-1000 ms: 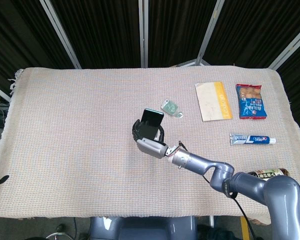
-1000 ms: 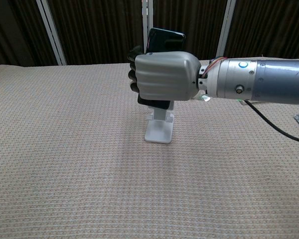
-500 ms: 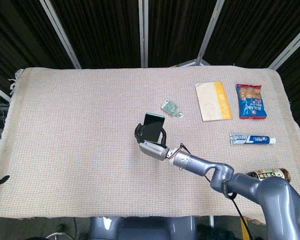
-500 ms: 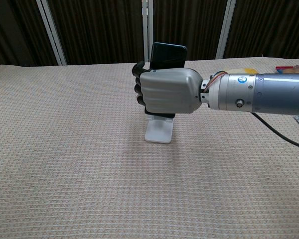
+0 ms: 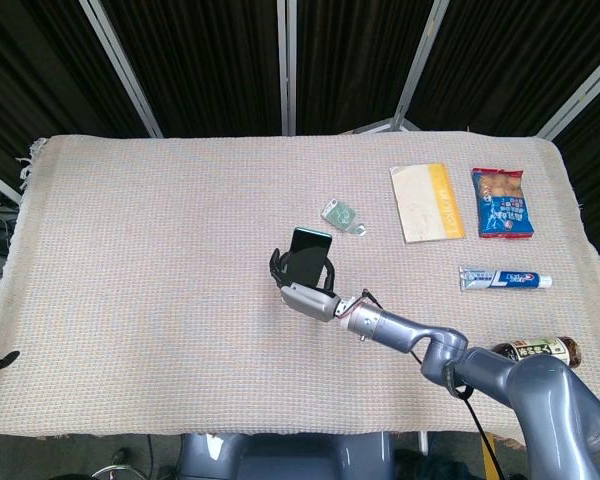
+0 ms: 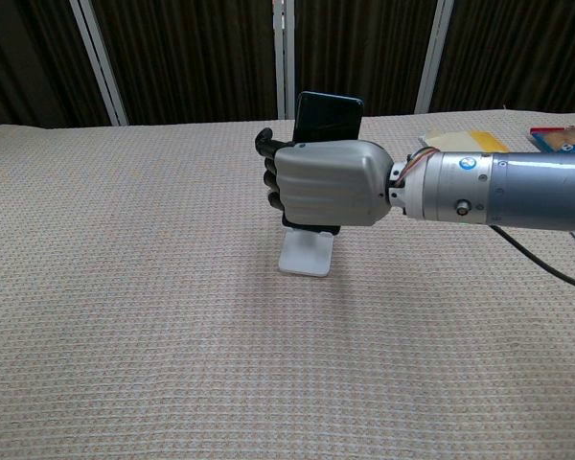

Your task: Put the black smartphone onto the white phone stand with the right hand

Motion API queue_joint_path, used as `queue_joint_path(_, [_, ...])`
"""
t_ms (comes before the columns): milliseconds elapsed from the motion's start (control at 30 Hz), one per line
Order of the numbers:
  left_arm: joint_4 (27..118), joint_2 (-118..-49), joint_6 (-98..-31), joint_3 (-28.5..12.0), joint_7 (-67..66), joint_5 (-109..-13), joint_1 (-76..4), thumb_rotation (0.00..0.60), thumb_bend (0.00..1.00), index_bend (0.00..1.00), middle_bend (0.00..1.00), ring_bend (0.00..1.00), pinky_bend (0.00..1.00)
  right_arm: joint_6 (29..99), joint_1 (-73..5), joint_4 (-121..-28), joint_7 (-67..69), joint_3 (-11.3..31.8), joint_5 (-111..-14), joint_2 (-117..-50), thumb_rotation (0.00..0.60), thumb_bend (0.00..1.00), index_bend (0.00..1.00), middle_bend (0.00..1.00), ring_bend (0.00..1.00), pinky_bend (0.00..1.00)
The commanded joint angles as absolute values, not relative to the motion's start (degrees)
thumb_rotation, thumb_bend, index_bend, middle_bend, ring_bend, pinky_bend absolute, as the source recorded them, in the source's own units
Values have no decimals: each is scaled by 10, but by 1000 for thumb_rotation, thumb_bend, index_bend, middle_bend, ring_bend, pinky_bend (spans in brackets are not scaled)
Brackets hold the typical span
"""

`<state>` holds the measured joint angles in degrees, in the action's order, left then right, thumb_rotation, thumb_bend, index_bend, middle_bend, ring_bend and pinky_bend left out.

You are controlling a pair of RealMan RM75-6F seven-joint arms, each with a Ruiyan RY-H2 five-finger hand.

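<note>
Dark fingers (image 6: 268, 172) of the right hand (image 6: 326, 184) are wrapped around the black smartphone (image 6: 327, 117), clamped on its lower half while the upper half sticks up above the grey knuckles. From the chest view the phone stands nearly upright, directly over the white phone stand (image 6: 306, 254), whose flat base rests on the woven beige tablecloth (image 6: 125, 287); the hand hides whether the phone is seated in the cradle, so I cannot tell if they touch. Seen from the head view, the same hand (image 5: 305, 288) holds the phone (image 5: 309, 247) near the middle of the table, its arm reaching in from the lower right. Just beyond it lies a small green packet (image 5: 339, 214). Further right sit a cream and orange booklet (image 5: 426, 202), a blue snack bag (image 5: 501, 202) and a toothpaste tube (image 5: 504, 279), their printing too small to read. A brown bottle (image 5: 533, 350) lies at the near right edge. Only the dark tip of the left hand shows, at the far left edge of the head view.
</note>
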<state>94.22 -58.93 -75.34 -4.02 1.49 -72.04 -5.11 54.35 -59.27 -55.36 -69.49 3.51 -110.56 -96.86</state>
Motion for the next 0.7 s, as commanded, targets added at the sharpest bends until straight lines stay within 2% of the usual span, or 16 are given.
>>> queue_joint_path(33, [942, -589, -754, -40, 15, -720, -51, 600, 0, 0, 0, 0, 0, 543, -591, -553, -694, 35, -1102, -968, 600, 67, 344, 334, 350, 214])
queue_joint_path(100, [943, -590, -754, -40, 14, -720, -51, 600, 0, 0, 0, 0, 0, 544, -590, -553, -695, 34, -1100, -968, 600, 65, 275, 264, 302, 160])
queue_joint_path(200, [943, -590, -754, -40, 13, -721, -51, 600, 0, 0, 0, 0, 0, 543, -586, -557, -696, 35, -1093, -967, 600, 64, 233, 218, 271, 137])
queue_joint_path(533, [946, -589, -759, -38, 12, -726, -50, 600, 0, 0, 0, 0, 0, 565, -572, -575, -698, 38, -1083, -958, 600, 65, 193, 204, 265, 136])
queue_joint_path(700, [947, -587, -759, -37, 18, -732, -50, 600, 0, 0, 0, 0, 0, 638, -532, -628, -660, 51, -1064, -922, 600, 63, 179, 204, 265, 133])
